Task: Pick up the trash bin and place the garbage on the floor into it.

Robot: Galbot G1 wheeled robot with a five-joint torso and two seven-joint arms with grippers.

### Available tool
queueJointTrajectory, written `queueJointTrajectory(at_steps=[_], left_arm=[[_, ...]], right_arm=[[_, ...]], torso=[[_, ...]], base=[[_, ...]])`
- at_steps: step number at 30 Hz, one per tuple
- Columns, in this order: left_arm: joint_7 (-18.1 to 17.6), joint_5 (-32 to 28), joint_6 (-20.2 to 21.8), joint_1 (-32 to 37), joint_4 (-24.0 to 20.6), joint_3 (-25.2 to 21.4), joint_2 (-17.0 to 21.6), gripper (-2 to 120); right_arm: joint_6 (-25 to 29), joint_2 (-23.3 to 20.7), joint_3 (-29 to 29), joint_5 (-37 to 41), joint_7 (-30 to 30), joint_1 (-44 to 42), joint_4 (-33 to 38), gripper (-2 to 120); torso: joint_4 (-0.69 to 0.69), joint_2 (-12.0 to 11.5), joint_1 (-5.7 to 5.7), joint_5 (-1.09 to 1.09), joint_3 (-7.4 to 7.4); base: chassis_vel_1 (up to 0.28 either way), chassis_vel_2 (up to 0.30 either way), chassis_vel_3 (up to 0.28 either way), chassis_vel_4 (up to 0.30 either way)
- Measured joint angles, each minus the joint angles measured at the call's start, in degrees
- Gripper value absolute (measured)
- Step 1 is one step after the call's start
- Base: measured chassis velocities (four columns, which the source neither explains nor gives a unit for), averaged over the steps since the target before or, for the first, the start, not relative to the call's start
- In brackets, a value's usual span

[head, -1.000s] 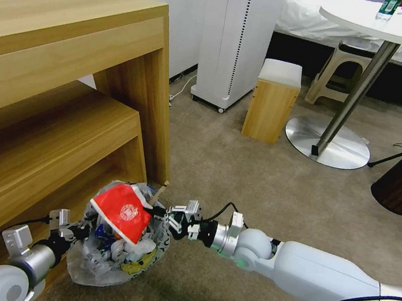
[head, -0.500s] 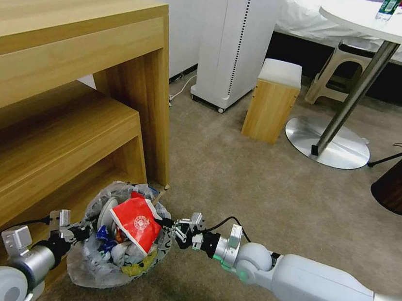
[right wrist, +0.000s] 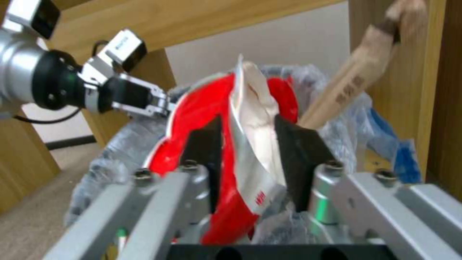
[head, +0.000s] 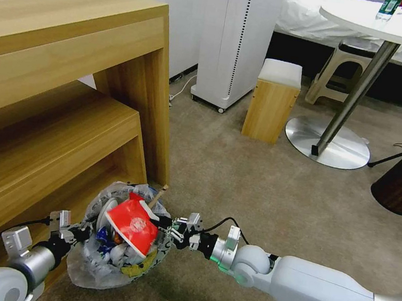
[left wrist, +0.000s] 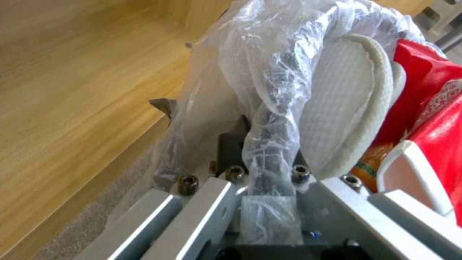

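Trash bin (head: 117, 252) sits low on the beige floor (head: 265, 187), right beside the foot of the wooden shelf unit (head: 60, 104), its crinkly plastic liner stuffed with garbage. From the head view, the right arm reaches in nearly level from the right, and the right hand (head: 165, 224) is at the bin's rim, opening around a red wrapper (head: 132, 225) that lies on top of the heap. A wooden stick (head: 158, 195) pokes up out of the bin next to it. The left arm comes in from the lower left, bent low, with the left hand (head: 76, 234) at the bin's opposite rim.

Left wrist view: the left hand (left wrist: 269, 173) is closed on the bin's rim and bunched liner (left wrist: 269, 108), with a white slipper (left wrist: 344, 112) just inside, pressed against the red wrapper.

Right wrist view: the right hand's black pads (right wrist: 204, 151) are parting around the wrapper's white-lined edge, the stick leaning beside it.
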Motion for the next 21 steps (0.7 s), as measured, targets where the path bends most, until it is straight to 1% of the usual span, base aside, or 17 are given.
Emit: queueJointTrajectory(at_steps=[1, 3, 4, 5, 7, 8, 9, 10, 11, 13, 14, 16, 17, 18, 19, 20, 21], left_arm=[[0.0, 0.0, 0.0, 0.0, 0.0, 0.0, 0.0, 0], [0.0, 0.1, 0.0, 0.3, 0.1, -0.1, 0.0, 0], [0.0, 0.2, 0.0, 0.4, 0.1, -0.2, -0.1, 0], [0.0, 0.2, 0.0, 0.4, 0.1, -0.2, -0.1, 0], [0.0, 0.3, 0.0, 1.0, -0.2, -0.4, -0.2, 0], [0.0, 0.3, 0.0, 1.2, -0.4, -0.4, -0.2, 0], [0.0, 0.3, 0.0, 1.2, -0.4, -0.4, -0.2, 0], [0.0, 0.3, 0.1, 1.4, -0.6, -0.5, -0.2, 0], [-0.2, 0.1, 0.4, 1.8, -1.0, -0.6, 0.0, 0], [-1.0, -0.7, 1.0, 2.5, -1.8, -0.6, 0.2, 0], [-1.0, -0.7, 1.0, 2.5, -1.8, -0.6, 0.2, 0], [-1.8, -1.6, 1.6, 3.1, -2.6, -0.3, 0.4, 0], [-1.8, -1.6, 1.6, 3.1, -2.6, -0.3, 0.4, 0], [-2.2, -2.0, 1.9, 3.2, -2.6, -0.1, 0.5, 0], [-2.4, -2.2, 2.1, 3.2, -2.5, 0.1, 0.6, 0], [-2.8, -2.5, 2.3, 3.1, -1.8, 0.4, 0.9, 0], [-2.8, -2.5, 2.3, 3.1, -1.8, 0.4, 0.9, 0]], right_arm=[[0.0, 0.0, 0.0, 0.0, 0.0, 0.0, 0.0, 36], [0.2, -0.4, 0.7, -0.3, 0.0, -0.4, 0.9, 45], [0.3, -0.4, 0.9, -0.3, 0.0, -0.4, 1.1, 48], [0.3, -0.4, 0.9, -0.3, 0.0, -0.4, 1.1, 48], [0.3, -0.6, 2.1, -0.6, 0.1, -0.8, 2.2, 60], [0.3, -0.7, 3.3, -0.6, 0.4, -1.1, 3.1, 64], [0.3, -0.7, 3.3, -0.6, 0.4, -1.1, 3.1, 64], [0.3, -0.8, 3.8, -0.6, 0.6, -1.2, 3.4, 67], [0.2, -1.1, 5.9, -0.4, 1.1, -1.4, 4.4, 74], [-0.1, -1.8, 9.2, 0.0, 1.8, -1.9, 5.7, 84], [-0.1, -1.8, 9.2, 0.0, 1.8, -1.9, 5.7, 84], [-0.4, -3.0, 13.0, 0.6, 2.9, -2.6, 6.7, 93], [-0.4, -3.0, 13.0, 0.6, 2.9, -2.6, 6.7, 93], [-0.7, -3.6, 15.3, 0.7, 3.4, -3.6, 7.1, 97], [-0.8, -3.9, 16.6, 0.8, 3.7, -4.1, 7.2, 98], [-1.2, -4.8, 20.0, 0.9, 4.7, -5.6, 7.8, 99], [-1.2, -4.8, 20.0, 0.9, 4.7, -5.6, 7.8, 99]], torso=[[0.0, 0.0, 0.0, 0.0, 0.0], [0.0, 0.0, 0.0, 0.0, 0.0], [0.0, 0.0, 0.0, 0.0, 0.0], [0.0, 0.0, 0.0, 0.0, 0.0], [0.01, 0.0, 0.0, 0.0, 0.0], [0.01, 0.0, 0.0, 0.01, 0.0], [0.01, 0.0, 0.0, 0.01, 0.0], [0.0, 0.0, 0.0, 0.0, 0.0], [0.0, 0.0, 0.0, 0.01, 0.0], [0.01, 0.0, 0.0, 0.01, 0.01], [0.01, 0.0, 0.0, 0.01, 0.01], [0.01, 0.0, 0.0, 0.0, 0.0], [0.01, 0.0, 0.0, 0.0, 0.0], [0.0, 0.0, 0.0, 0.0, 0.0], [-0.01, 0.0, 0.0, 0.02, 0.0], [0.0, 0.0, 0.0, 0.01, 0.0], [0.0, 0.0, 0.0, 0.01, 0.0]], base=[[0.0, 0.0, 0.0, 0.0], [0.0, 0.0, 0.0, 0.0], [0.0, 0.0, 0.0, 0.0], [0.0, 0.0, 0.0, 0.0], [0.0, 0.0, 0.0, 0.0], [0.0, 0.0, 0.0, 0.0], [0.0, 0.0, 0.0, 0.0], [0.0, 0.0, 0.0, 0.0], [0.0, 0.0, 0.0, 0.0], [0.0, 0.0, 0.0, 0.0], [0.0, 0.0, 0.0, 0.0], [0.0, 0.0, 0.0, 0.0], [0.0, 0.0, 0.0, 0.0], [0.0, 0.0, 0.0, 0.0], [0.0, 0.0, 0.0, 0.0], [0.0, 0.0, 0.0, 0.0], [0.0, 0.0, 0.0, 0.0]])
